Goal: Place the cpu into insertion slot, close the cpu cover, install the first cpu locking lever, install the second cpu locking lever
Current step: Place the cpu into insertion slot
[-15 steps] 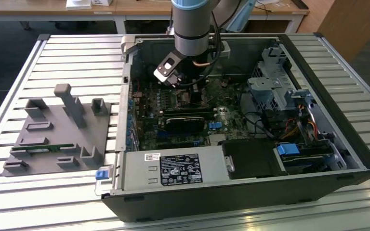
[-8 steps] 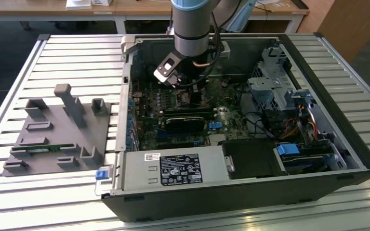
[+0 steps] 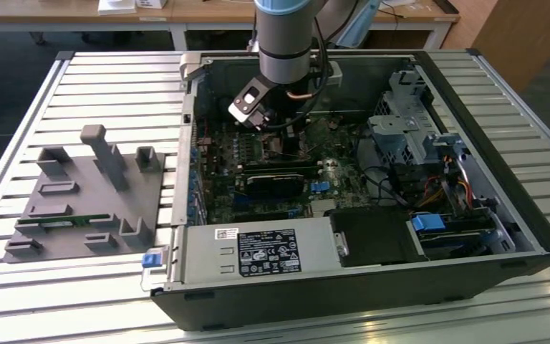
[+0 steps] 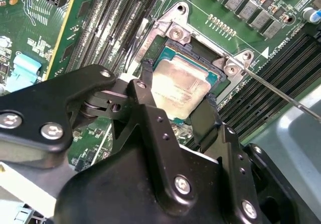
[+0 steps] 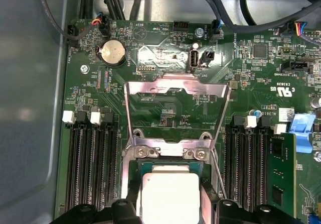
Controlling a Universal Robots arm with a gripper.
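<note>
The gripper (image 4: 176,102) sits closest in the second wrist view, its black body looming large and its jaws open around two opposite edges of the cpu (image 4: 183,86). The chip lies flat, silver face up, within the black rim of the insertion slot (image 4: 193,48). It looks level with the socket and squared to it, though I cannot tell whether it is fully seated or a hair above the contacts.

In the first wrist view the cpu cover (image 5: 175,87) stands swung back on its hinge beyond the socket, with bare motherboard (image 5: 251,73) showing through its window. A thin locking lever (image 4: 281,96) runs away from one socket corner, free of any catch. Long black memory slots (image 5: 95,169) flank the socket on both sides.

In the exterior view the arm (image 3: 285,36) reaches down into the open computer case (image 3: 504,143), which rests on the slatted table (image 3: 112,79).

By my reading the first step is at its end or nearly so: the chip is at the socket and the jaws are open. The cover is not yet closed, and the lever in sight is not yet fastened.
</note>
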